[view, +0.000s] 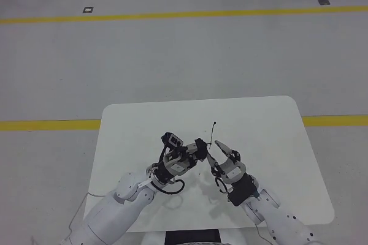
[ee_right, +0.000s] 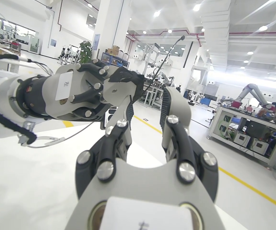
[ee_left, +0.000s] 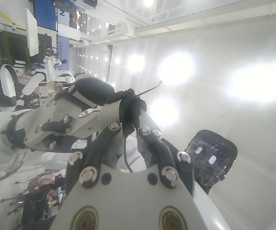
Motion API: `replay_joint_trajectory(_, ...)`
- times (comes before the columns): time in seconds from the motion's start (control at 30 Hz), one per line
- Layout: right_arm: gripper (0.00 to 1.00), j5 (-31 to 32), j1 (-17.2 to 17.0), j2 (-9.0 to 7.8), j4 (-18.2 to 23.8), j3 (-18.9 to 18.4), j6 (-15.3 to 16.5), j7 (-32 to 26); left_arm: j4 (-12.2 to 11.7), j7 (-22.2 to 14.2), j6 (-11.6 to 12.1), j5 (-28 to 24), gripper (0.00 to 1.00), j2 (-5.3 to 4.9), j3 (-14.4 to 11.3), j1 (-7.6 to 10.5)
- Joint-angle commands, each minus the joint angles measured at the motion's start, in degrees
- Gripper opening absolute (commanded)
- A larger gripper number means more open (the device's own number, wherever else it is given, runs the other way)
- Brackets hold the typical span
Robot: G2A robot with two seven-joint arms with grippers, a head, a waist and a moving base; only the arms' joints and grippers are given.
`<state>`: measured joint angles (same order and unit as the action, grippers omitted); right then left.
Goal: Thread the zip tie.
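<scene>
The white table (view: 270, 122) lay in the lower half of the top view, and both arms came up from the bottom edge of the frame and met near the middle of it.

The left gripper (ee_left: 130, 98) was closed tight, and its two tips pinched the black zip tie (ee_right: 166, 58) in the air above the table. The right gripper (ee_right: 149, 94) stood just beside it, toward the right of the top view. Its fingers were well apart and had hold of nothing. In the right wrist view the lower part of the tie seemed to pass near the gap between them, but whether it touched a pad I cannot tell.

The tie was a thin, almost straight strap. In the top view its long axis ran from the pinch at the centre up and a little to the right, toward the far edge of the table. The free end carried a small knob, probably the head. In the left wrist view a thin black strand hung down below the pinch; it may be the other end of the tie.

I judge that the threading itself was not yet begun: one end was secured and the second grasp was in preparation. The next move would call for a fine closing of the right gripper on the strap, and then for bending it so that the tail meets the small head opening. The strap is narrow and springy, so the alignment must be precise.
</scene>
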<state>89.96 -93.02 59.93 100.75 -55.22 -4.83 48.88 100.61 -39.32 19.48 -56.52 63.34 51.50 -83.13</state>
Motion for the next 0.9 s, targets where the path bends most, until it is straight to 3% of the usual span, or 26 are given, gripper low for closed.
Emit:
replay_joint_trajectory(0.0,0.24,0.0,0.0,0.04,0.3,-0.1,-0.1,0.1,0.0,0.0,0.0,0.0,0.00,0.00,0.0,0.00)
replay_joint_trajectory(0.37,0.24,0.0,0.0,0.32,0.5,-0.1,0.5,0.4,0.0,0.0,0.0,0.0,0.00,0.00,0.0,0.00)
replay_joint_trajectory(0.87,0.12,0.0,0.1,0.57,0.3,-0.3,0.3,0.1,0.0,0.0,0.0,0.0,0.00,0.00,0.0,0.00)
